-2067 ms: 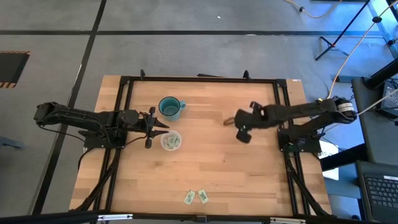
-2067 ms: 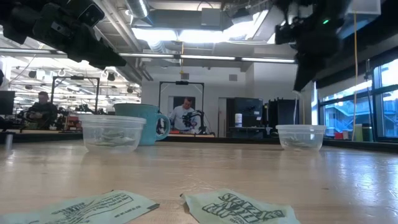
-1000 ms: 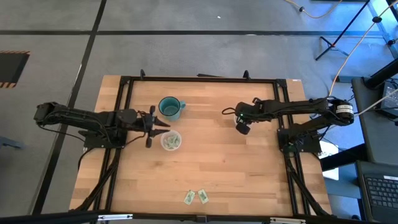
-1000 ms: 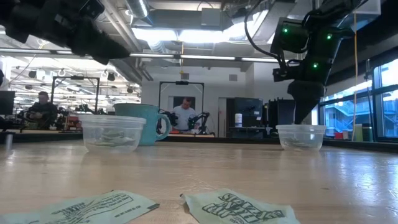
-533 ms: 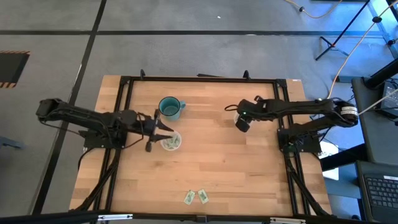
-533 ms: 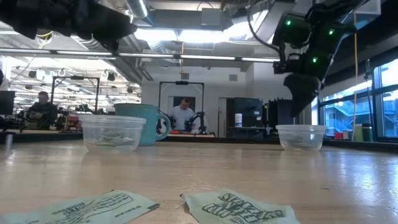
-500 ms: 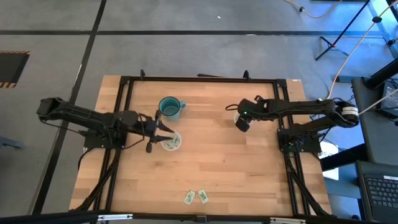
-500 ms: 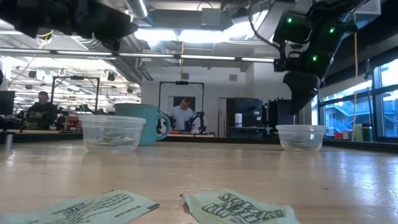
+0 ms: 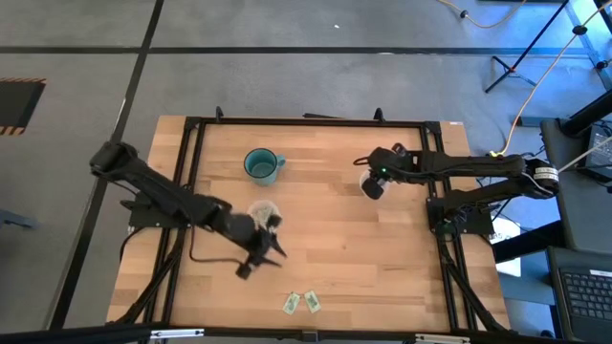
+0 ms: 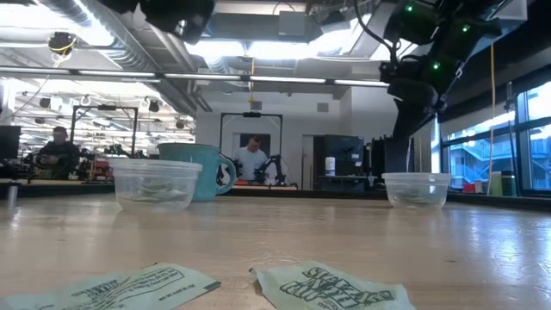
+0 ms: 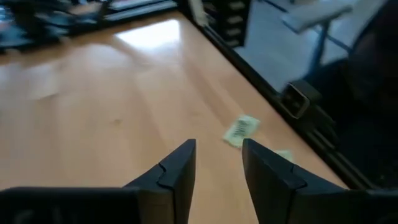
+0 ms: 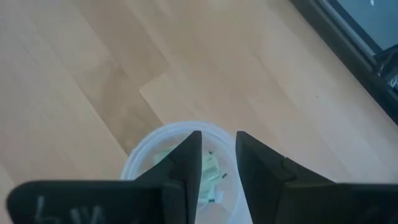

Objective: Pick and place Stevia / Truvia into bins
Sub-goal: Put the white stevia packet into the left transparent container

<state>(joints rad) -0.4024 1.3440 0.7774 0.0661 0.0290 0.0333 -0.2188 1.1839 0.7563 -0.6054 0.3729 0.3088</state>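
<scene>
Two Stevia sachets (image 9: 292, 303) (image 9: 312, 302), white with green print, lie flat on the wood near the table's front edge; the low view shows them close up (image 10: 331, 288). The left clear cup (image 9: 262, 212) and the right clear cup (image 10: 417, 189) both stand on the table with sachets inside. My left gripper (image 9: 274, 250) hovers open between the left cup and the loose sachets (image 11: 241, 130), with nothing between its fingers. My right gripper (image 12: 217, 138) stands open just above the right cup (image 12: 140, 155), also with nothing between its fingers.
A teal mug (image 9: 261, 164) with a handle stands on the table just behind the left cup. A black frame (image 9: 306, 122) runs along the table's edges. Bare wood (image 9: 382, 258) lies between the cups and the front edge.
My left gripper has swung away from the left cup toward the table's near edge and a little right, toward the two loose sachets. My right gripper has risen from the right cup's mouth and stays over it.
</scene>
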